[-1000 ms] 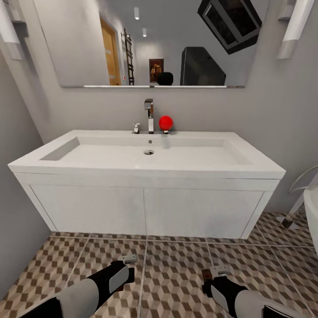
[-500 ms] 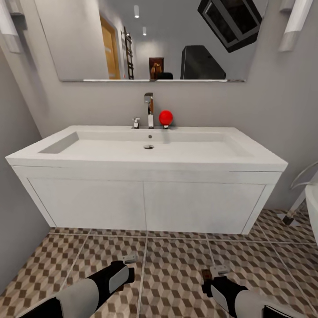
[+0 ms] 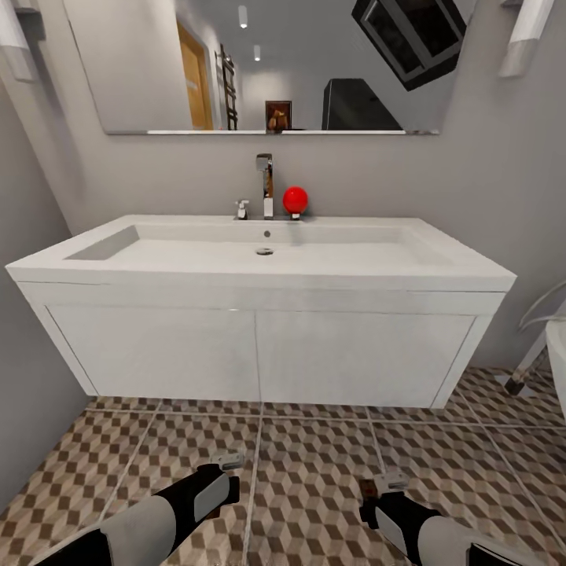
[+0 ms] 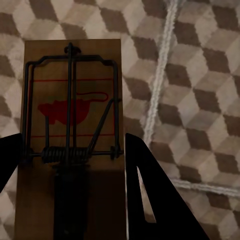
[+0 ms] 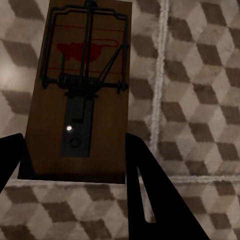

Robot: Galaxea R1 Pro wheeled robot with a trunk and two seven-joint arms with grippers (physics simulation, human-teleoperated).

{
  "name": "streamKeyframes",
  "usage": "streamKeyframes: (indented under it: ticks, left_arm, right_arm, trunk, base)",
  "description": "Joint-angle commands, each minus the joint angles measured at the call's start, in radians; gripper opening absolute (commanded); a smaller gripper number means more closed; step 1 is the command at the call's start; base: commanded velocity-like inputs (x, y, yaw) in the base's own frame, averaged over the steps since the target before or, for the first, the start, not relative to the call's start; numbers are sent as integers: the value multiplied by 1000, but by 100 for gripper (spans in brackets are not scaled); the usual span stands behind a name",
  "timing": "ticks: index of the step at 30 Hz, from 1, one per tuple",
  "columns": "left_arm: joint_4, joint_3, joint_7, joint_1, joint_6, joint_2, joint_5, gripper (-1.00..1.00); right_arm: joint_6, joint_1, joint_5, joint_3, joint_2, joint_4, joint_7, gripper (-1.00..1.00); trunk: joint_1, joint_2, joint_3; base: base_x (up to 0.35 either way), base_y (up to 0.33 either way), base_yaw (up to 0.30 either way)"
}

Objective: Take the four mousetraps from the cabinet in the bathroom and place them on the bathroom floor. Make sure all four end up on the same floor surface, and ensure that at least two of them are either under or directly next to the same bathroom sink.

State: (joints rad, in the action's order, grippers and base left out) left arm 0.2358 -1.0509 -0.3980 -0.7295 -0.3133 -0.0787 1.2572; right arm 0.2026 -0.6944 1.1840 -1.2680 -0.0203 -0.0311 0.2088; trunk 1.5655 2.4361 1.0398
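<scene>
The white bathroom sink (image 3: 259,271) with its flat-panelled vanity front stands straight ahead against the wall. Cube-patterned bathroom floor (image 3: 314,464) lies between it and me. My left gripper (image 3: 228,464) hangs low over the tiles, shut on a brown mousetrap (image 4: 72,125) with a red mouse print and wire spring. My right gripper (image 3: 384,486) is level with it to the right, shut on a second mousetrap (image 5: 82,90). In each wrist view the dark fingers (image 4: 150,200) (image 5: 150,200) flank the slab above the tiles. The cabinet is in view.
A chrome tap (image 3: 265,185) and a red ball-shaped thing (image 3: 295,199) sit on the sink's back rim, under a wide mirror (image 3: 259,63). A grey wall (image 3: 31,354) closes the left side. A white fixture's edge (image 3: 556,346) and a chrome leg (image 3: 523,377) are at the right.
The whole head view has shifted: sink and mirror sit higher in the picture and more floor shows. Both arms hold the same place in the frame, each still gripping its mousetrap.
</scene>
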Motion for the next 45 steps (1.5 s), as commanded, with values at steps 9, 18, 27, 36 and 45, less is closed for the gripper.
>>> streamKeyframes:
  ticks: [9, 18, 27, 36, 45]
  left_arm:
    - [2, -6, -5, -1, -4, 0, 3, -100]
    - [2, -6, -5, -1, -4, 0, 3, -100]
    - [2, -6, -5, -1, -4, 0, 3, -100]
    - [2, -6, -5, -1, -3, 0, 4, -100]
    - [3, -9, -5, -1, 13, 1, 0, -100]
  right_arm:
    - [4, -1, 9, -9, 0, -3, 7, -100]
    - [-3, -1, 9, -10, 2, -1, 7, -100]
    - [-109, -1, 7, -14, 1, 2, 6, -100]
    - [-117, -1, 6, -15, 1, 1, 6, -100]
    - [-118, -1, 6, -18, -4, -1, 8, -100]
  trunk:
    - [34, 64, 29]
    - [39, 66, 64]
    - [43, 68, 99]
    - [46, 70, 130]
    - [46, 70, 130]
  base:
    - [0, 0, 0]
    - [0, 0, 0]
    - [0, 0, 0]
    - [0, 0, 0]
    - [0, 0, 0]
